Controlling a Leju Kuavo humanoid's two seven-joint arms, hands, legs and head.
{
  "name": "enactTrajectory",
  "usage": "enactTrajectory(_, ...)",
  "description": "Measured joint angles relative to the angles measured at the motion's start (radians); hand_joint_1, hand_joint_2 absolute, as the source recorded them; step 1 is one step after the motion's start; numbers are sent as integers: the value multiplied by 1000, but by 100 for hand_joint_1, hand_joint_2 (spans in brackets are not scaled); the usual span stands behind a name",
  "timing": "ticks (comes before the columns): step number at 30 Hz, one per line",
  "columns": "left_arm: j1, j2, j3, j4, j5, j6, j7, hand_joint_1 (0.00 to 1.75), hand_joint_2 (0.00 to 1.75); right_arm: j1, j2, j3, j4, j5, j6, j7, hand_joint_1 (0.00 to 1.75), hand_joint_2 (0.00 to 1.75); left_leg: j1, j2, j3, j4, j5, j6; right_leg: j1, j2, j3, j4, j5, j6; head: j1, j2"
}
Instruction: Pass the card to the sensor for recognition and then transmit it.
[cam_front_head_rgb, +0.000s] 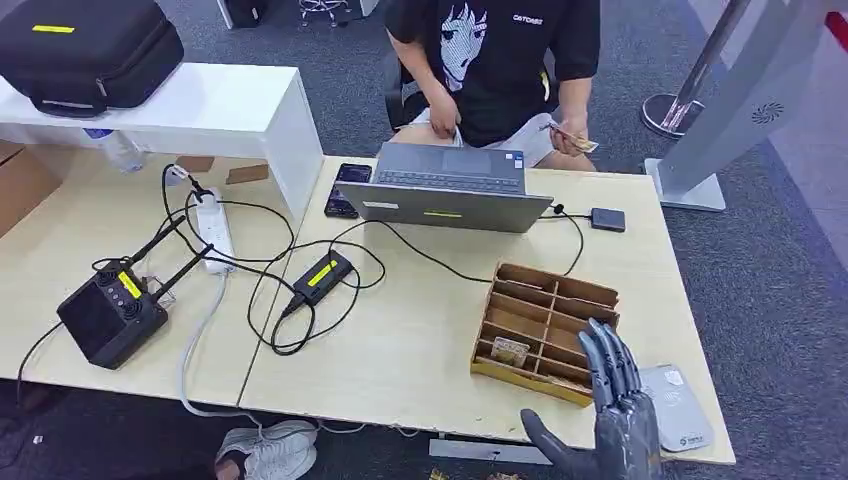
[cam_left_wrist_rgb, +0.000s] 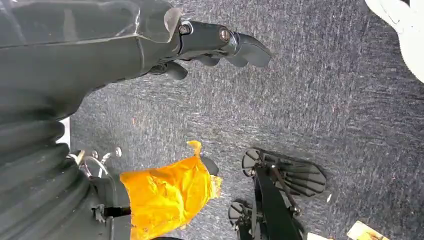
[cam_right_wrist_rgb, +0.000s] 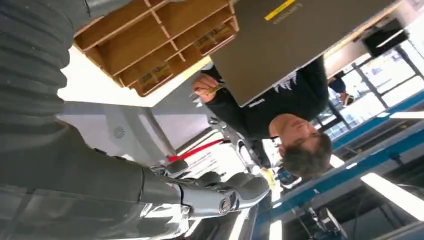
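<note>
Cards lie in two front slots of the wooden tray (cam_front_head_rgb: 545, 333), lower right. Right hand (cam_front_head_rgb: 612, 405) empty, fingers spread; left hand (cam_left_wrist_rgb: 220, 45) empty, loosely curled. Approach from above, pinch a card's edge.

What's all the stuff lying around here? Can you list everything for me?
Wooden divided card box: one, brown, right table part; cards in two front slots.
Grey flat sensor pad: one, front right corner.
Grey laptop: one, far edge.
Black phone: one, left of laptop.
White power strip: one, left table.
Black radio box: one, front left.
Black case: one, white shelf.
Seated person: one, black shirt, holding cards.
Right hand: raised, empty, fingers apart.
Left hand: hanging over grey carpet.
</note>
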Motion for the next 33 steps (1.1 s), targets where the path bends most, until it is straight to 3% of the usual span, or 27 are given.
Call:
enactTrajectory(2, 0, 0, 0, 0, 0, 0, 0, 0, 175, 3, 5, -10, 7, 5, 0, 1, 0, 175, 0, 0, 0, 0, 0, 0, 0, 0, 0, 0, 0, 0, 0, 0)
enactTrajectory(10, -1, 0, 0, 0, -11, -2, 4, 0, 175, 10, 83, -121, 101, 229, 0, 18, 0, 175, 0, 0, 0, 0, 0, 0, 0, 0, 0, 0, 0, 0, 0, 0)
enactTrajectory(18, -2, 0, 0, 0, -14, -2, 7, 0, 175, -5, 140, -217, 236, 245, 0, 18, 0, 175, 0, 0, 0, 0, 0, 0, 0, 0, 0, 0, 0, 0, 0, 0)
enactTrajectory(27, -2, 0, 0, 0, -16, -2, 9, 0, 175, -22, 154, -244, 322, 236, 0, 45, 3, 175, 0, 0, 0, 0, 0, 0, 0, 0, 0, 0, 0, 0, 0, 0)
enactTrajectory(28, -2, 0, 0, 0, -18, -2, 9, 0, 175, -25, 155, -247, 330, 243, 0, 50, 84, 175, 0, 0, 0, 0, 0, 0, 0, 0, 0, 0, 0, 0, 0, 0)
enactTrajectory(29, -2, 0, 0, 0, -18, -2, 9, 0, 175, -27, 155, -251, 340, 257, 0, 58, 148, 175, 0, 0, 0, 0, 0, 0, 0, 0, 0, 0, 0, 0, 0, 0)
enactTrajectory(30, -2, 0, 0, 0, -20, -2, 9, 0, 175, -30, 155, -253, 348, 265, 0, 63, 164, 175, 0, 0, 0, 0, 0, 0, 0, 0, 0, 0, 0, 0, 0, 0)
enactTrajectory(31, -2, 0, 0, 0, -21, -2, 9, 0, 175, -34, 155, -256, 361, 270, 0, 71, 168, 175, 0, 0, 0, 0, 0, 0, 0, 0, 0, 0, 0, 0, 0, 0)
enactTrajectory(33, -3, 0, -1, 0, -23, -2, 9, 0, 175, -40, 155, -258, 380, 265, 0, 79, 161, 175, 0, 0, 0, 0, 0, 0, 0, 0, 0, 0, 0, 0, 0, 0)
